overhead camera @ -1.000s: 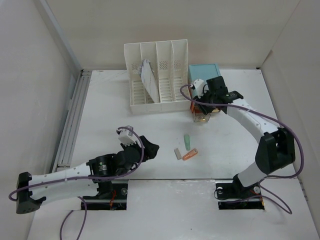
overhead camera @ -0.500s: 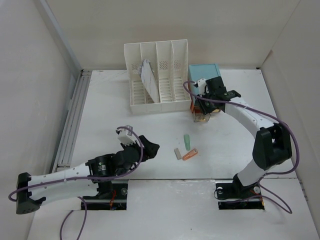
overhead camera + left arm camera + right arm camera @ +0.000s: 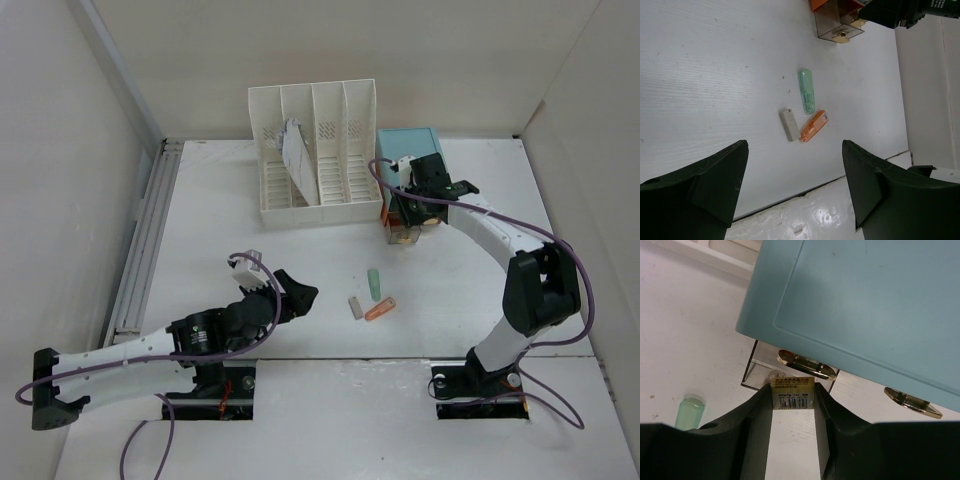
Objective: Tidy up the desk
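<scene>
Desk (image 3: 220, 220) lies beneath both arms, and your left gripper (image 3: 795, 147) hangs spread wide, probably ready for the three loose items (image 3: 806, 97), while your right gripper (image 3: 792, 390) flanks the clear drawer (image 3: 837, 27) of the blue box (image 3: 865, 300), pinching or not I cannot tell.

The white desk (image 3: 230, 230) has a grey rail (image 3: 145, 240) along its left edge. At the back stands a white slotted file rack (image 3: 320, 205), and just beside it on the right a light-blue drawer box (image 3: 405, 143). Nearer the front lie three small pieces close together: a green one (image 3: 375, 283), a grey one (image 3: 354, 307) and an orange one (image 3: 380, 309).
</scene>
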Tool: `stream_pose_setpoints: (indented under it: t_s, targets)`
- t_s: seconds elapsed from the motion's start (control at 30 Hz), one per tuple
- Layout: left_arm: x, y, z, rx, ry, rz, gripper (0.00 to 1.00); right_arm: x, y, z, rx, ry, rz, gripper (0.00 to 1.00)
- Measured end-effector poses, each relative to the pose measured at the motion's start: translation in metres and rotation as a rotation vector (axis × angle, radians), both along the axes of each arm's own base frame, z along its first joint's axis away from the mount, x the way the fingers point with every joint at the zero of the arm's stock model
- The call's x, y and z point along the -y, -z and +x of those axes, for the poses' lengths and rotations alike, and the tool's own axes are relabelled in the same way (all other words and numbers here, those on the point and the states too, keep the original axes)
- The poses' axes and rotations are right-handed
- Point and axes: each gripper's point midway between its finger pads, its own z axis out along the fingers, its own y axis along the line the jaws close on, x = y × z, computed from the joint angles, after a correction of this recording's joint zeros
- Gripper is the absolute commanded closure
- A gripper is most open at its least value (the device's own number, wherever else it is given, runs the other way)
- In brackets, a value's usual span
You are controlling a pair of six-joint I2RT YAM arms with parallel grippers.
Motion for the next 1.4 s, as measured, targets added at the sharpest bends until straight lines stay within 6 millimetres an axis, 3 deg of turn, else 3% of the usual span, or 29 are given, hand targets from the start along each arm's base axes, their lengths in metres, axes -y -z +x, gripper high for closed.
stream_pose_setpoints:
  t_s: [0.47,0.7,0.83,0.87,0.97,1.07,1.13,1.27,1.33,1.4]
  targets:
    - [0.0,0.0,0.0,-0.001,0.001,0.0,0.27,-0.001,0.0,0.001,0.001,-0.002,0.007,0.49]
    - [0.001,0.0,-0.001,-0.004,0.006,-0.001,0.27,-0.002,0.0,0.0,-0.003,-0.01,0.017,0.5]
    - [0.001,0.0,-0.001,-0.004,0.006,-0.001,0.27,-0.012,-0.008,-0.005,0.008,-0.141,0.044,0.69]
    - [0.001,0.0,-0.001,-0.004,0.006,-0.001,0.27,-0.019,-0.014,-0.011,0.014,-0.223,0.068,0.77]
    - [0.001,0.001,-0.001,-0.004,0.007,0.0,0.27,-0.04,-0.04,-0.037,0.064,-0.498,0.117,0.82]
    - [0.0,0.001,-0.001,-0.005,0.007,0.005,0.27,-0.069,-0.059,-0.069,0.116,-0.751,0.137,0.7]
    - [-0.001,0.002,-0.002,-0.006,0.007,0.006,0.27,-0.095,-0.059,-0.094,0.112,-0.907,0.147,0.66]
    - [-0.004,0.002,-0.003,-0.011,0.009,0.016,0.27,-0.143,-0.023,-0.143,-0.003,-1.096,0.143,0.63]
    - [-0.007,0.0,-0.004,-0.009,0.007,0.013,0.27,-0.151,0.004,-0.166,-0.08,-1.11,0.111,0.64]
    - [-0.01,-0.002,-0.005,-0.007,0.006,0.007,0.27,-0.145,0.027,-0.182,-0.149,-1.055,0.081,0.74]
